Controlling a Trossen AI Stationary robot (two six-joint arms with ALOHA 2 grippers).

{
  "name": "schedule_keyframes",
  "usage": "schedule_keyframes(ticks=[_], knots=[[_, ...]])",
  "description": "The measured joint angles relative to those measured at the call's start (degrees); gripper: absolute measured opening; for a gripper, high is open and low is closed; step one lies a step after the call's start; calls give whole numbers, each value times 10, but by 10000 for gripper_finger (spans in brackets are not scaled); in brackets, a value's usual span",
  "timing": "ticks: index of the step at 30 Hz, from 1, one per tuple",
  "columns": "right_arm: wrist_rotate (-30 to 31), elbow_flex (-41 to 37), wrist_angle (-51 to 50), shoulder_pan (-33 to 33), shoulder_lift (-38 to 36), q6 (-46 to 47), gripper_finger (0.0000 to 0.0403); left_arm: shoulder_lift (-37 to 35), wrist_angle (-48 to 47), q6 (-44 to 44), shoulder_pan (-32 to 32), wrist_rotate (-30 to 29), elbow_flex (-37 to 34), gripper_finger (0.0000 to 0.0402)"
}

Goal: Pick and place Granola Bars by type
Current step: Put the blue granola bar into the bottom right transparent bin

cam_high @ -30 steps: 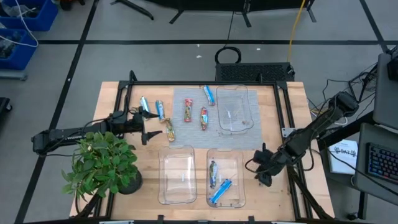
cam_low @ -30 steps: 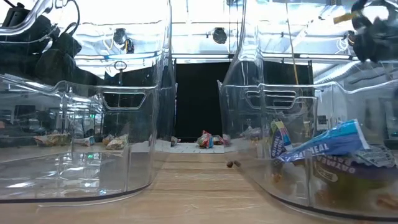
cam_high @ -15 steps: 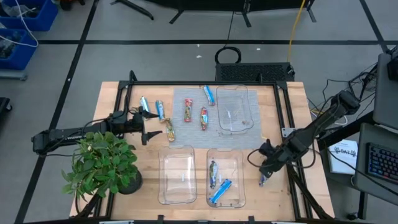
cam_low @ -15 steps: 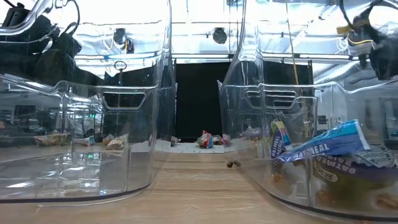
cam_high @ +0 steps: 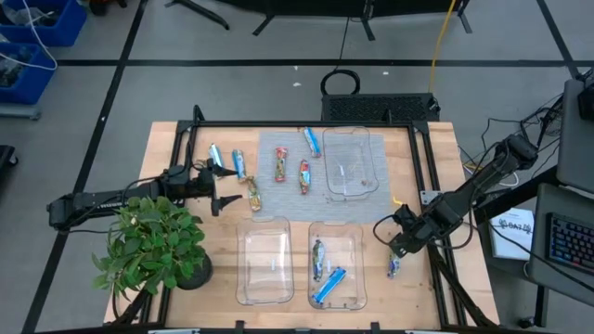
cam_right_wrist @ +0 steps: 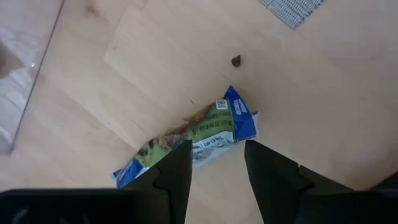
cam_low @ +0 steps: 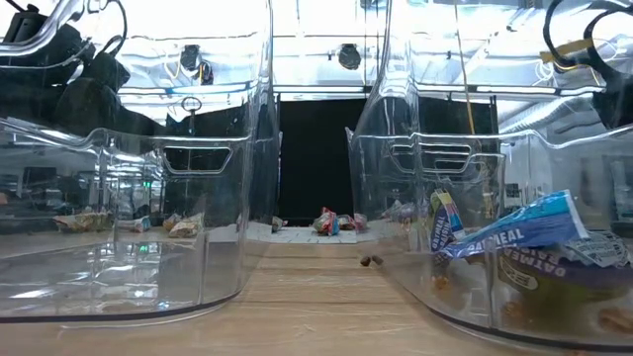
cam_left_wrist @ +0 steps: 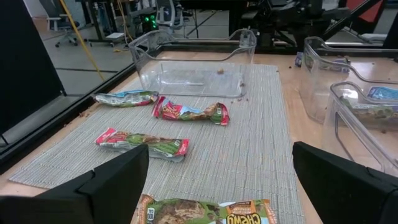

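The right tool [cam_high: 397, 243] hangs over pale wood table [cam_high: 445, 167], fingers apart and empty; directly beneath its tips lies a crinkly blue-ended bar [cam_right_wrist: 189, 143], flat, just outside the clear plastic tray [cam_high: 336, 264]. The left tool [cam_high: 215, 188] waits with fingers spread; a tan bar [cam_left_wrist: 205, 211] lies between them on the woven grey mat [cam_left_wrist: 249, 143].

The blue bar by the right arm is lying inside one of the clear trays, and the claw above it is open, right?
Not quite. The blue bar lies on the bare wooden table, outside the nearest clear tray. The high view and the right wrist view both show it. The rest holds: the right claw is above it with its fingers apart.
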Motion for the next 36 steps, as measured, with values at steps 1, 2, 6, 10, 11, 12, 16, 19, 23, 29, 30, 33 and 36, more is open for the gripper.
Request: schedule_keyframes(ticks=[1, 2, 6, 10, 11, 12, 16, 19, 23, 29, 30, 33, 36], knots=[[-2, 0, -4, 0, 4, 0, 139, 0, 0, 0, 0, 0, 0, 397], [-5, 0, -8, 0, 8, 0, 139, 0, 0, 0, 0, 0, 0, 397], [-15, 0, -5, 0, 24, -3, 139, 0, 0, 0, 0, 0, 0, 397], [-14, 0, 24, 0, 41, -4, 139, 0, 0, 0, 0, 0, 0, 397], [-14, 0, 32, 0, 46, -4, 139, 0, 0, 0, 0, 0, 0, 397], [-14, 0, 38, 0, 51, -4, 139, 0, 0, 1, 0, 0, 0, 397], [-14, 0, 67, 0, 71, -2, 139, 0, 0, 15, 0, 0, 0, 397], [-13, 0, 94, -1, 79, -1, 139, 0, 0, 17, 0, 0, 0, 397], [13, 0, 118, -10, 85, 0, 139, 0, 0, 16, 0, 0, 0, 397], [18, 0, 161, -29, 88, -24, 139, 0, 0, 15, 0, 0, 0, 397], [17, 0, 162, -33, 88, -22, 139, 0, 0, 15, 0, 0, 0, 397], [15, 0, 172, -41, 88, -17, 139, 0, 0, 15, 0, 0, 0, 397], [16, 0, 178, -45, 89, -20, 139, 0, 0, 15, 0, 0, 0, 397]])
